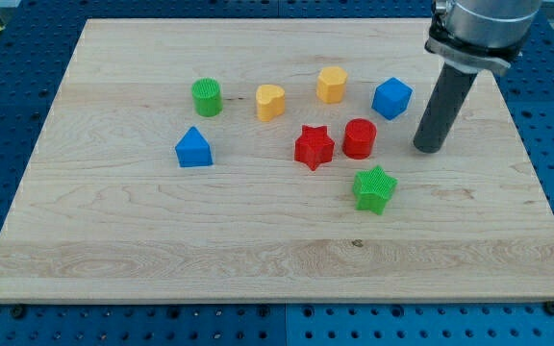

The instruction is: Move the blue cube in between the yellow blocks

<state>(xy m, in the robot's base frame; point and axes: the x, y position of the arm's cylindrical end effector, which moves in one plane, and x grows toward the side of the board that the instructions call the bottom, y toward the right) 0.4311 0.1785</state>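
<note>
Camera view: you saw my tip resting on the board.
Fingers: none, only a bare rod.
Blue cube: just up-left of my tip, apart.
Yellow blocks: farther left of the tip.

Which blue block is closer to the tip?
The blue cube, at the view's upper right, just left of my tip. The other blue block, triangular, sits far off at the view's left.

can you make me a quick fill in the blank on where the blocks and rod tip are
1. My tip sits to the view's ____ of the blue cube.
2. The yellow block nearest the blue cube is the ____.
3. The red star sits just left of the red ____.

Missing words: right; hexagon; cylinder
</note>
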